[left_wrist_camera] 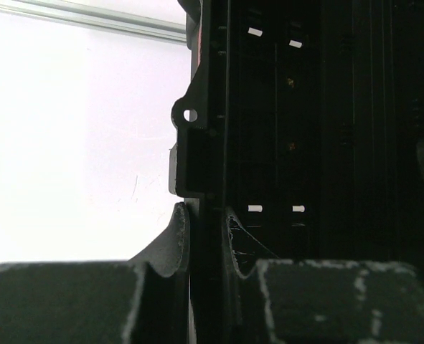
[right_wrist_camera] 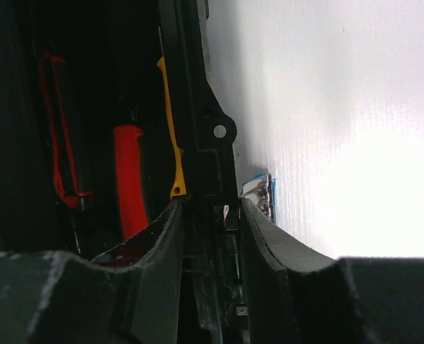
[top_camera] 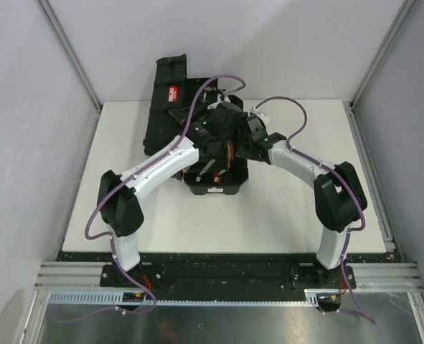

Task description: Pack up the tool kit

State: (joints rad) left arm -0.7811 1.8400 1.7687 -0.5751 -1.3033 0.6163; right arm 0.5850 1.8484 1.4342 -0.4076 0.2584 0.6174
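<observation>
The lid's edge and a side wall of the open toolbox [top_camera: 215,188], mid-tabletop [top_camera: 283,215], are clamped: left pincer [left_wrist_camera: 206,244] nearly closed, right pincer [right_wrist_camera: 210,229] wider. Red screwdriver [right_wrist_camera: 129,179] and yellow tool [right_wrist_camera: 174,143] lie inside (lid [top_camera: 170,93] not yet shut).

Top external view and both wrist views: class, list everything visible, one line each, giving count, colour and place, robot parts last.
toolbox: one, black, open mid-table, lid leaning back-left
label: one, red, on the lid
red-handled tool: one, red, inside toolbox
yellow tool: one, yellow, inside, along the wall
thin frame: one, red, inside, kind unclear
latch: one, blue, outside toolbox wall
table: one, white, under everything
arms: two, white and black, reaching over toolbox
cables: two, purple, along the arms
left gripper: one, black, shut on toolbox lid's edge
right gripper: one, black, shut on wall beside latch
</observation>
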